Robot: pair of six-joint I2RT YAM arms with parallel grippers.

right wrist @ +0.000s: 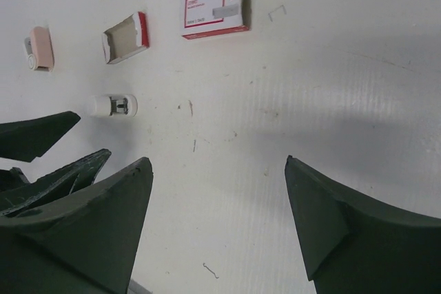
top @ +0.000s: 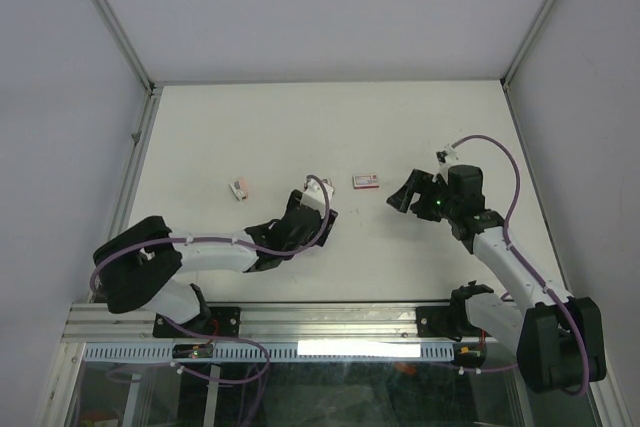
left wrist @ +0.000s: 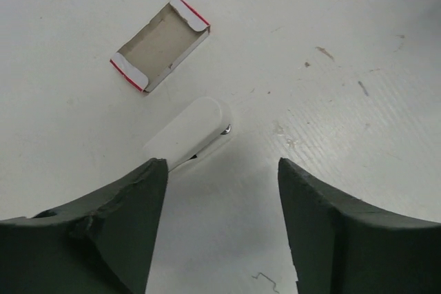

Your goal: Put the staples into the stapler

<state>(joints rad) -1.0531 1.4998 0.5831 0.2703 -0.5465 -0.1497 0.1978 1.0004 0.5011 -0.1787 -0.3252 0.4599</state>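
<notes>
The pink stapler lies at the left of the table, and shows at the far left of the right wrist view. The red-and-white staple sleeve lies mid-table; a grey strip shape on its top may be staples or print. The empty greyish inner tray lies apart from it. A white rounded piece with a metal tip lies just ahead of my open, empty left gripper. My right gripper is open and empty, right of the sleeve.
Loose single staples lie on the table: one between my left fingers, one by the sleeve, one near my right fingers. My left fingers show in the right wrist view. White walls ring the table.
</notes>
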